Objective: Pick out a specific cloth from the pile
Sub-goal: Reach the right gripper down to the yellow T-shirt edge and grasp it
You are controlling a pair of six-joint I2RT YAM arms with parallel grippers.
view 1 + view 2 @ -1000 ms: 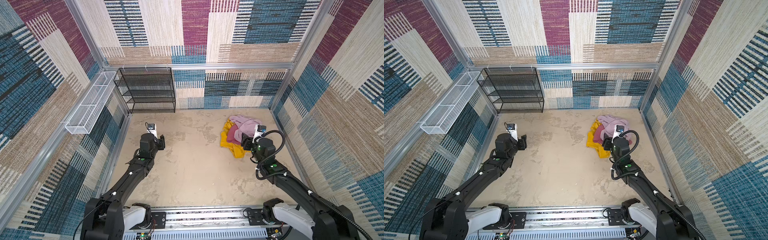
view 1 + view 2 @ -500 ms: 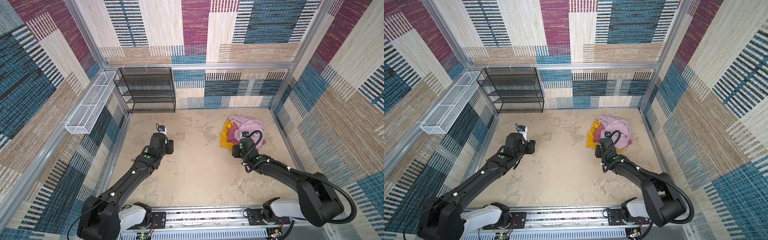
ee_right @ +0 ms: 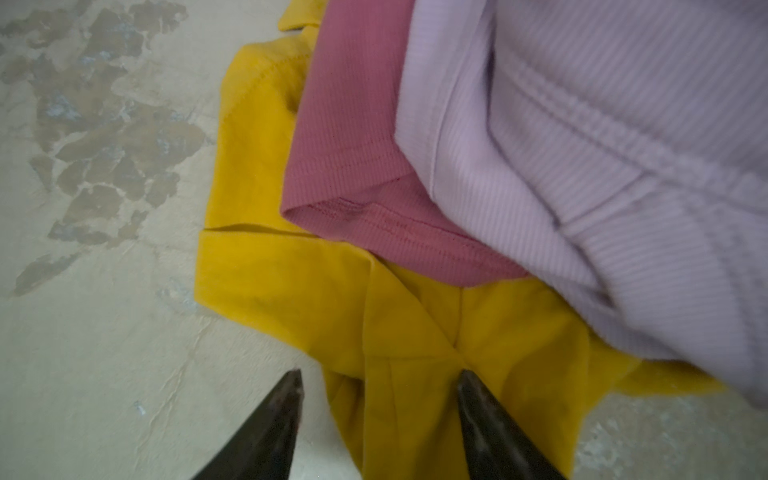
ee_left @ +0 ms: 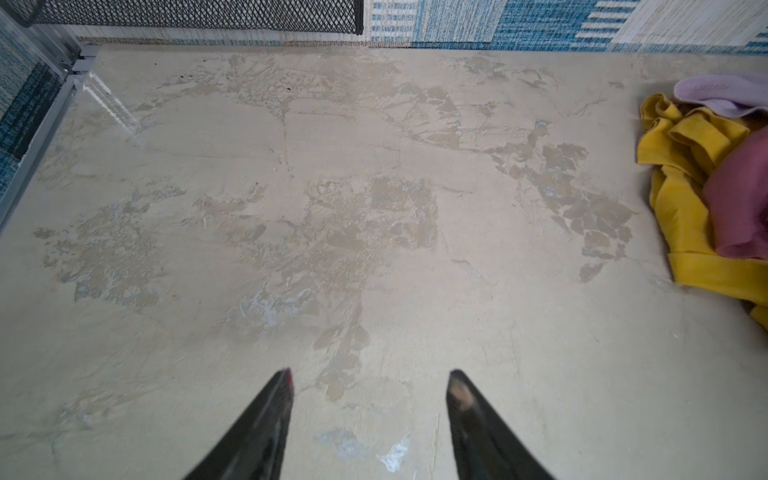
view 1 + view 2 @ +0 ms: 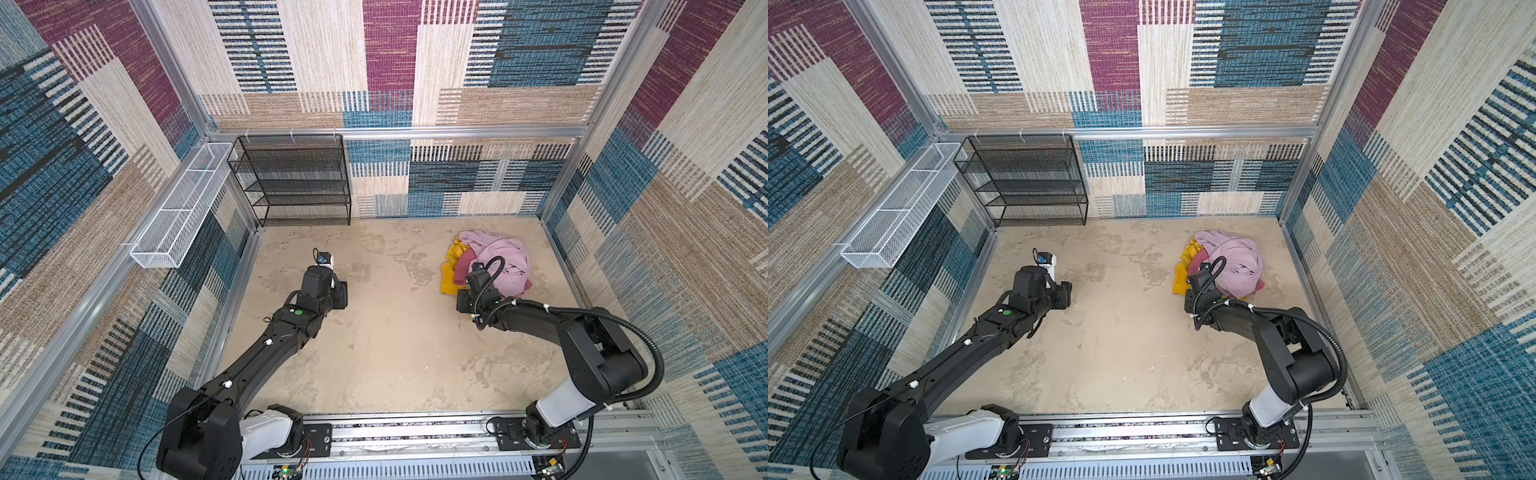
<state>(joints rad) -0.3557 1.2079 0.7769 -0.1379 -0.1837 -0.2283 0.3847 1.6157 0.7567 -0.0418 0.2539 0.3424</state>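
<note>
Pile [image 5: 492,264] lay at table's [image 5: 395,340] right rear, near right wall. Cloth [image 3: 291,286] at bottom, sticking out leftward; middle cloth [image 3: 353,145] on it, top cloth [image 3: 582,166] on that. Right gripper [image 3: 380,376] over cloth's near edge. Left gripper [image 4: 370,378] left of centre, well apart from pile. Rack [image 5: 291,183] at rear left; wire basket [image 5: 178,208] on left wall.

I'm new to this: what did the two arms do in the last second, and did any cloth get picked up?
The right gripper dropped low and slid left to the front edge of the pile. Its open jaws now straddle a fold of the mustard-yellow cloth, with nothing gripped yet. The left gripper drifted toward the middle, open and empty. The pile stayed put.
</note>
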